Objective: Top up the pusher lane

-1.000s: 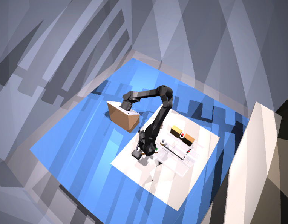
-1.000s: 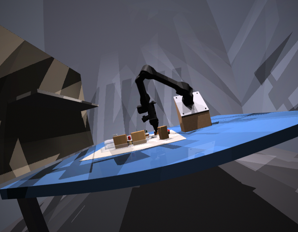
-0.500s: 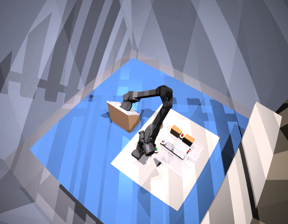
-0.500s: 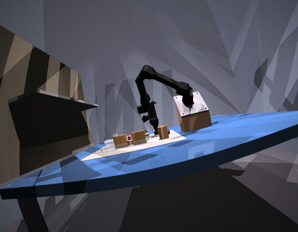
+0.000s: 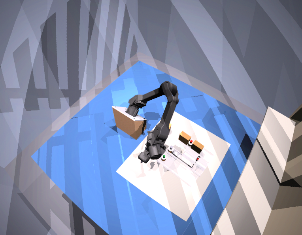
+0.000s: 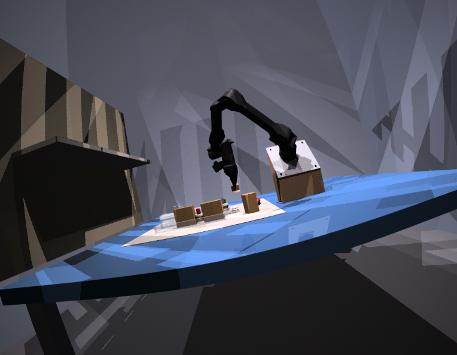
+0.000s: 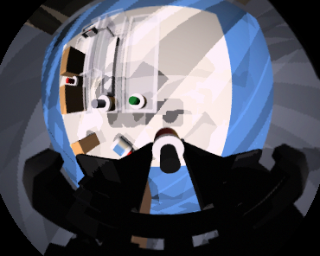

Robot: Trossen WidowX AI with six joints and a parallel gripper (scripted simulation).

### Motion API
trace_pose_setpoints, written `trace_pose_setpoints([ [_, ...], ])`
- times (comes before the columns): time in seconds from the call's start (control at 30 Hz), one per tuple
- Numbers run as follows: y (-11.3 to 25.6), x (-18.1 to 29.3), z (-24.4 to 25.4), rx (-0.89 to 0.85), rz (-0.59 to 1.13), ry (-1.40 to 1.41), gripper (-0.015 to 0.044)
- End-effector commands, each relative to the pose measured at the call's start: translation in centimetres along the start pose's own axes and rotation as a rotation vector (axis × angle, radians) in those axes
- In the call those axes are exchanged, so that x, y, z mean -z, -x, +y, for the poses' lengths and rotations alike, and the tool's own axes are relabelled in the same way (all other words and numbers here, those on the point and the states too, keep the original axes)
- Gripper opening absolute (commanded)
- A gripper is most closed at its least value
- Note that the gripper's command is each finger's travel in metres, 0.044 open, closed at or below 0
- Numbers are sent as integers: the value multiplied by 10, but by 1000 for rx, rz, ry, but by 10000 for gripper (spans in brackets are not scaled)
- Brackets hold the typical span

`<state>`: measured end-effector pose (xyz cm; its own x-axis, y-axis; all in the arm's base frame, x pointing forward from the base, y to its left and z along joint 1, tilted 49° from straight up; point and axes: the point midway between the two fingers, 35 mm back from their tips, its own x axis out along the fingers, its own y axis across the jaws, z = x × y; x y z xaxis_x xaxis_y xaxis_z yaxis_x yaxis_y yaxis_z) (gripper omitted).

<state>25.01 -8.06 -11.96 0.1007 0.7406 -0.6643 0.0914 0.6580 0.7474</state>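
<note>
My gripper [image 6: 234, 186] [image 7: 167, 144] is shut on a jar [image 6: 235, 189] [image 7: 167, 141] with a brown body, white shoulder and dark grey cap. It holds the jar roughly upright, raised above the white mat; the arm hides it in the top view. A grey-capped jar [image 5: 170, 149] [image 7: 105, 103] stands at the near end of a clear lane, beside a long black strip. A green-capped jar [image 5: 163, 158] [image 7: 137, 101] stands in the neighbouring clear lane. The pusher plate and its contact with the jar cannot be made out clearly.
A red-capped jar [image 5: 191, 143] [image 7: 70, 80] stands between two brown blocks [image 5: 184, 137] [image 5: 197, 146] beside the lanes. Another brown block [image 6: 250, 202] [image 7: 88, 143] and a lying jar [image 7: 122, 146] are left of the gripper in the wrist view. Clear walls flank the lanes.
</note>
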Motion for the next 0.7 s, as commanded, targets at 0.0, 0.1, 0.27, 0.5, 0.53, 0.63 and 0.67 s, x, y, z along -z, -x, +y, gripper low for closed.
trace_pose_setpoints([
  [0.0,28,-1,1,4,-4,9,0],
  [0.1,29,0,1,4,-4,9,0],
  [0.27,25,-6,14,11,-4,-1,0],
  [0.5,12,-19,50,22,-8,-24,0],
  [0.53,10,-20,56,23,-8,-27,0],
  [0.63,3,-23,73,22,-9,-36,0],
  [0.67,1,-24,78,21,-9,-38,0],
])
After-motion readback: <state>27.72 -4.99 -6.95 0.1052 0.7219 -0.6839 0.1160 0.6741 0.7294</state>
